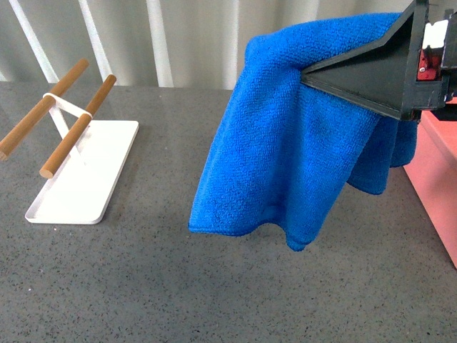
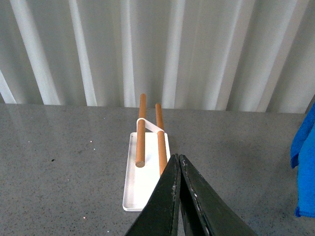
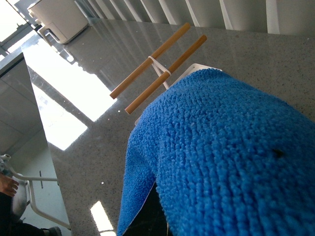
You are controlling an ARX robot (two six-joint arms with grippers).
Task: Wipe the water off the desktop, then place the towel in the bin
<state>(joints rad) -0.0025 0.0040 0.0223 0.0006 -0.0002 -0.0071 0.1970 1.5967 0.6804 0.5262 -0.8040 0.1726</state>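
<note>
The bright blue fluffy towel [image 1: 285,143] hangs in the air above the dark grey speckled desktop [image 1: 178,286], draped over my right gripper [image 1: 308,71], which is shut on it. In the right wrist view the towel [image 3: 226,157] fills most of the picture and hides the fingers. The salmon-pink bin [image 1: 437,179] shows at the right edge, just right of the hanging towel. My left gripper [image 2: 178,160] is shut and empty, low over the desktop [image 2: 59,167], and a strip of towel [image 2: 305,162] shows at that view's edge. I see no water on the desktop.
A flat white tray [image 1: 93,179] carrying two wooden bars [image 1: 75,128] sits at the left of the desktop. The tray [image 2: 142,182] lies straight ahead of my left gripper. A white corrugated wall [image 1: 143,36] runs along the far edge.
</note>
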